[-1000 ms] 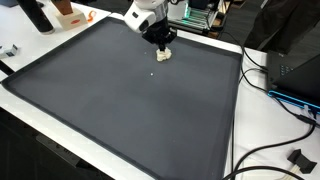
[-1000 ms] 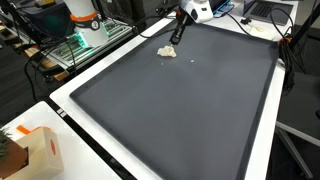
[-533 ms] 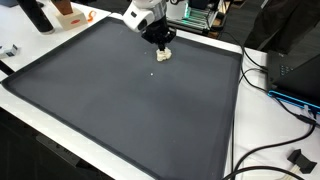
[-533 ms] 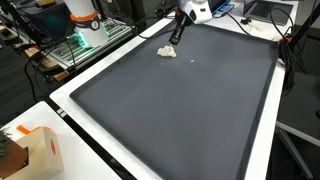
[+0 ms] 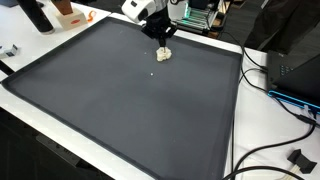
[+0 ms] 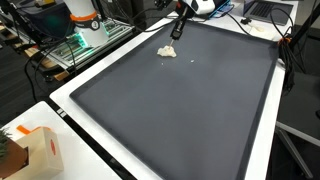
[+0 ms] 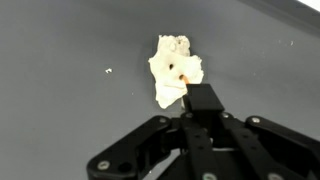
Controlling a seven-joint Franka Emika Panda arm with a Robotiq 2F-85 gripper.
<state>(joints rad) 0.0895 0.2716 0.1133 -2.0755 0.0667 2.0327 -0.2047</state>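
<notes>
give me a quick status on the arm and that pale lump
Gripper just above mat, holding a thin stick. Pale lump lies on dark mat. Small crumb beside it.

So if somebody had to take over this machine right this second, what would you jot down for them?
Gripper: just above the mat, holding a thin stick.
Pale crumpled lump lies on the dark mat near its far edge, right under the gripper, with a tiny white crumb beside it.
Done: lump is on the mat, not gripped.
Left: lump not gripped or lifted yet.
</notes>
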